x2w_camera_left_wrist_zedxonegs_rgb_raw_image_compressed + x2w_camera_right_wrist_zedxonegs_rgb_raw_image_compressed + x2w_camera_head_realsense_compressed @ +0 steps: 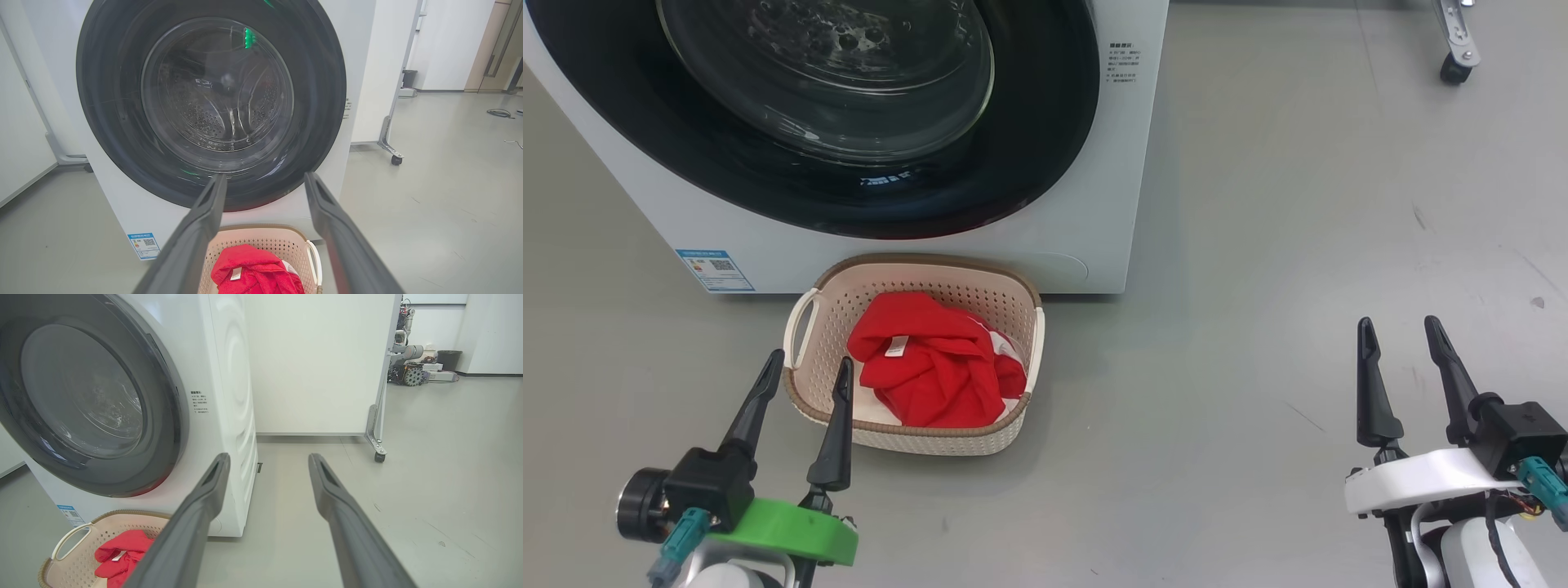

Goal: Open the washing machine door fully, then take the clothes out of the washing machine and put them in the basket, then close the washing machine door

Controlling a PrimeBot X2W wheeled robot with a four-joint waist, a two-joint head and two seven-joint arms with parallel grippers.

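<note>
Big white front-loading washing machine (pixel 1045 245) had a small blue sticker (pixel 714 270); its round door (pixel 849 98) was glossy black w/ clear glass centre. Small cream plastic basket (pixel 980 298): perforated dot pattern, brown woven-look rim. Crumpled fabric clothes (pixel 931 367) were bright red, white label & white bits. Floor (pixel 1258 327) was plain grey.

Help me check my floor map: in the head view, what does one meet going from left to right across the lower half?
left gripper, open → basket holding the clothes → bare floor → right gripper, open
</note>
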